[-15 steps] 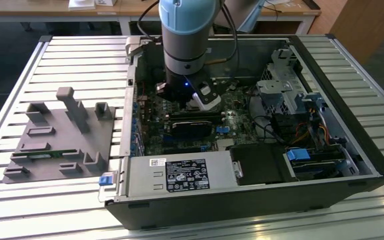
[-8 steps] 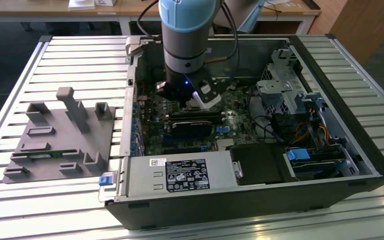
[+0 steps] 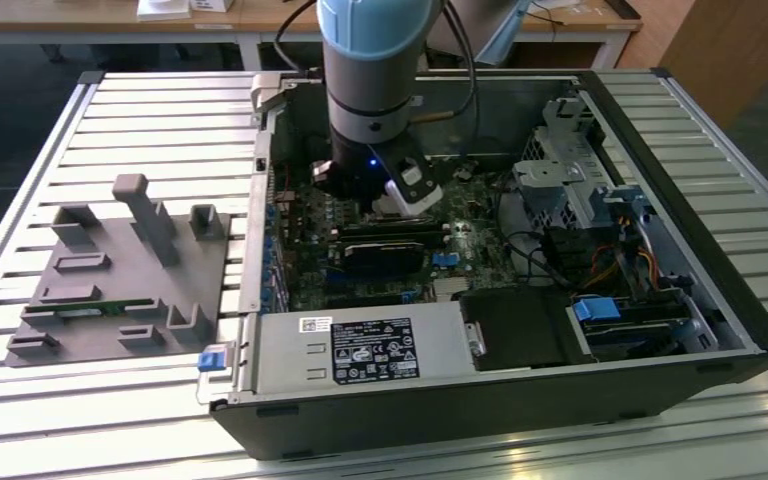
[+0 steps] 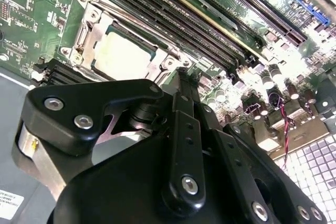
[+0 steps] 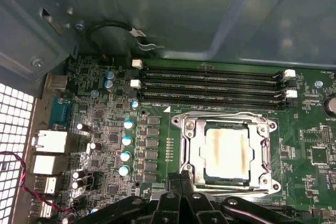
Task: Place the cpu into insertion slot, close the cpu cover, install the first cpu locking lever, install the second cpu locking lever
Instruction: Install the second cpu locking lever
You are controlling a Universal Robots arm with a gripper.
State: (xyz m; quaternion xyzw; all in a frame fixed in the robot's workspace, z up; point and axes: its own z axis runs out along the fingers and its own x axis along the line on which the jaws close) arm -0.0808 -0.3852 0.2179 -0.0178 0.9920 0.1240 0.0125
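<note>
Already cpu [image 5: 227, 154] sits under closed cpu cover [image 5: 190, 150]

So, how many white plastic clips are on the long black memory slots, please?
4 white plastic clips: two at one end of the long black memory slots, two at the other.

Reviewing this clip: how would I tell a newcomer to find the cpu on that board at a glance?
Start at the green motherboard inside the open black computer case, then find the row of long black memory slots. Right beside them sits the thin square silver metal cpu cover, and the cpu is the pale beige square showing through its window. It is the only flat, light metal face among dark slots and small components.
</note>
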